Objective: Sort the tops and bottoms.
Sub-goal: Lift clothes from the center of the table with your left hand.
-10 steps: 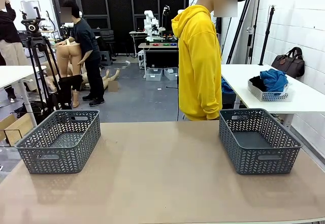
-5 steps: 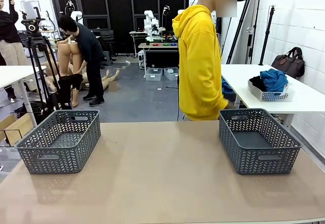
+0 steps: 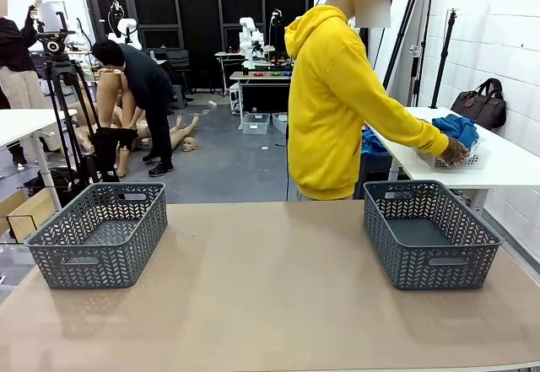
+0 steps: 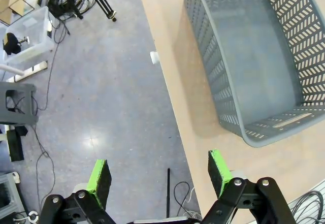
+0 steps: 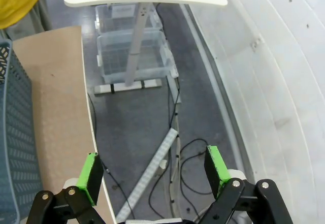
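Front view: two grey baskets stood on the tan table (image 3: 270,296), one on the robot's left (image 3: 93,254) and one on its right (image 3: 434,262), well apart, both with bare floors. One person (image 3: 333,110) in a yellow hoodie stood at the far edge, turned toward a white side table (image 3: 506,165). The person's hand (image 3: 454,151) was at a small white basket (image 3: 462,162) there. That basket held a bright blue garment (image 3: 456,126) and a black one beside it.

In the left wrist view, the left gripper (image 4: 158,172) hung with its two green pads spread wide and nothing between them. It sat over the floor (image 4: 101,82) just off the table's edge (image 4: 185,97), with one grey basket (image 4: 259,56) ahead.

In the right wrist view, the right gripper (image 5: 152,170) likewise stood wide apart and held nothing, above the floor (image 5: 152,117) beside the table (image 5: 56,97). A strip of one grey basket (image 5: 12,148) showed at the side.
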Robot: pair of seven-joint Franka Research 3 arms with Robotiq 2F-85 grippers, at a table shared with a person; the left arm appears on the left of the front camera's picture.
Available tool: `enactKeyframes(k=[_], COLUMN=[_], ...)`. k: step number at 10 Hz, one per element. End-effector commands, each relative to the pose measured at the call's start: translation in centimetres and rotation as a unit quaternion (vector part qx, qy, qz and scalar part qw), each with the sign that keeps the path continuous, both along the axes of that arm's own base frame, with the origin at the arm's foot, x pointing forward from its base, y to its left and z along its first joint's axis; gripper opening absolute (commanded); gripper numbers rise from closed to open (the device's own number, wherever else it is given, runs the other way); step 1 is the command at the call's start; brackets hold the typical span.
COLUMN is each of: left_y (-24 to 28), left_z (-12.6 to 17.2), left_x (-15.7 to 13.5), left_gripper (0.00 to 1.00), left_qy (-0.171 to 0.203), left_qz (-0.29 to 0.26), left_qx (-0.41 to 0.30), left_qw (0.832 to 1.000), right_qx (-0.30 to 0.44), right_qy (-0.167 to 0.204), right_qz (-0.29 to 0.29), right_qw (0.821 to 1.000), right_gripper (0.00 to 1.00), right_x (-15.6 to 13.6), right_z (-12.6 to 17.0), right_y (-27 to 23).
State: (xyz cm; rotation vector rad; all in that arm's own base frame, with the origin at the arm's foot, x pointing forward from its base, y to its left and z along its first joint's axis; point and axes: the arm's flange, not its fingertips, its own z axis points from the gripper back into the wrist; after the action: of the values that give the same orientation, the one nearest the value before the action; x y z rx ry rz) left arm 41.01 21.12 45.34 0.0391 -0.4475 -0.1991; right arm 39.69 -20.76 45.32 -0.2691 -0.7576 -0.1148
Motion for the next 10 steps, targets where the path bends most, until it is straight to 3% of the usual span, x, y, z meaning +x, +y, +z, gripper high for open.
enactKeyframes(k=[1, 10], left_y=[0.46, 0.46], left_z=[-0.11, -0.11], left_x=[-0.22, -0.22], left_gripper=[1.00, 1.00], left_qy=[-0.004, -0.004], left_qz=[-0.008, -0.008], left_qx=[-0.005, -0.005], left_qw=[1.000, 1.000], right_qx=[-0.001, -0.001], right_qy=[0.006, 0.006], right_qz=[0.001, 0.001], right_qw=[1.000, 1.000], right_gripper=[1.00, 1.00], right_x=[-0.14, -0.14], right_z=[0.06, 0.06], right_y=[0.00, 0.00])
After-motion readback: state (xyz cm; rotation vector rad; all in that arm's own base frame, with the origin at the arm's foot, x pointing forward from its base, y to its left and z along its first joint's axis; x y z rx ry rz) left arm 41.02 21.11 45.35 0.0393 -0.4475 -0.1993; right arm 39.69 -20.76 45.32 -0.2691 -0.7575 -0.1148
